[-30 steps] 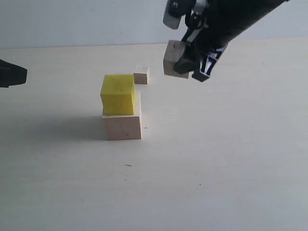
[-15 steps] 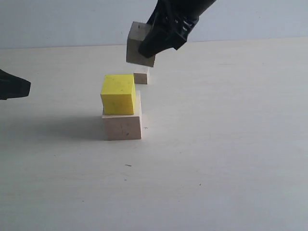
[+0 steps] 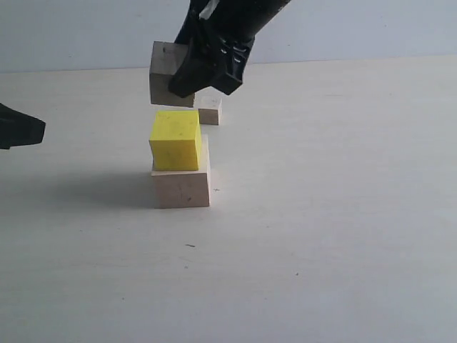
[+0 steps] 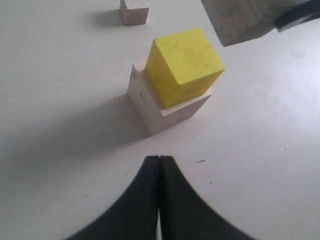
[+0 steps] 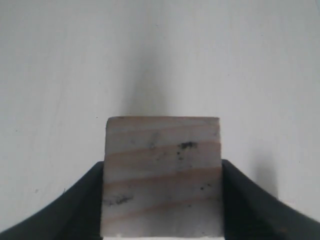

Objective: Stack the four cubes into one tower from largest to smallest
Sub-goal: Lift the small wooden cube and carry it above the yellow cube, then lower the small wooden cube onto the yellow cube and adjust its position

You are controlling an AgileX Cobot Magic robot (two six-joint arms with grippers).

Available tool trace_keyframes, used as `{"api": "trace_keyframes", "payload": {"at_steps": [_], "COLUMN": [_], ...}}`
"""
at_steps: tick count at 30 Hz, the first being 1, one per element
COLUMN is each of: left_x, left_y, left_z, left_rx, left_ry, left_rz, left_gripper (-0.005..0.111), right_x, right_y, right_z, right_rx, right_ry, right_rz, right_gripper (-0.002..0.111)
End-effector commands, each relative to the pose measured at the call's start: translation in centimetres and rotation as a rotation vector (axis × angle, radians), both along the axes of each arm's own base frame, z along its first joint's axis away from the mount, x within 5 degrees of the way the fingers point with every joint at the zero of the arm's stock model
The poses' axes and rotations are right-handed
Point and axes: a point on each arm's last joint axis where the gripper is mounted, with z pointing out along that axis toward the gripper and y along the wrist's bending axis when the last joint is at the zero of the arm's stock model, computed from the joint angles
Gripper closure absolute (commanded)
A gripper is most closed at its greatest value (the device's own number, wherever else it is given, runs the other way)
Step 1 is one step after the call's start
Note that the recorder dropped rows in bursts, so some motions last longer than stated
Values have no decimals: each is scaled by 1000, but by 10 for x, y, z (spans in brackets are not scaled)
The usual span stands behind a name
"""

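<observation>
A yellow cube (image 3: 175,139) sits on a large pale wood cube (image 3: 182,189), a two-block tower in the middle of the table. Just above the yellow cube hangs a smaller pale wood cube (image 3: 164,71), apart from it, with my right gripper (image 3: 203,68) shut on it. The right wrist view shows that cube (image 5: 162,150) pinched between both fingers of the right gripper (image 5: 162,170). A small pale cube (image 3: 210,111) rests on the table behind the tower. My left gripper (image 3: 32,131) hovers off to the left, shut and empty, its tips (image 4: 159,159) pointing at the yellow cube (image 4: 185,65).
The pale tabletop (image 3: 321,236) stretches bare to the right and front of the tower. A light wall (image 3: 357,28) closes the back.
My right gripper has carried the wood cube leftward, from right of the tower to above the yellow cube. The left gripper has shifted slightly toward the front.
</observation>
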Motion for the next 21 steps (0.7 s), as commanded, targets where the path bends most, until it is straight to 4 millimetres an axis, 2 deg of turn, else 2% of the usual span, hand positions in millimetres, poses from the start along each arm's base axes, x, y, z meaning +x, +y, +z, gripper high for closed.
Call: {"api": "trace_keyframes", "payload": {"at_steps": [1, 8, 16, 21], "left_x": [1, 0, 0, 1], "left_y": [0, 0, 0, 0], "left_z": [1, 1, 1, 1], "left_rx": [-2, -2, -2, -2], "left_ry": [2, 9, 9, 5], "left_rz": [-2, -6, -6, -4], "left_gripper": [107, 107, 107, 107], "right_x": [13, 21, 24, 24], "right_y": [6, 11, 15, 15], "right_z": [-9, -3, -16, -16], "right_rx": [-27, -53, -74, -70], "right_ry": [19, 60, 109, 112], "right_rz": [-42, -31, -16, -15], "right_gripper": [108, 108, 108, 108]}}
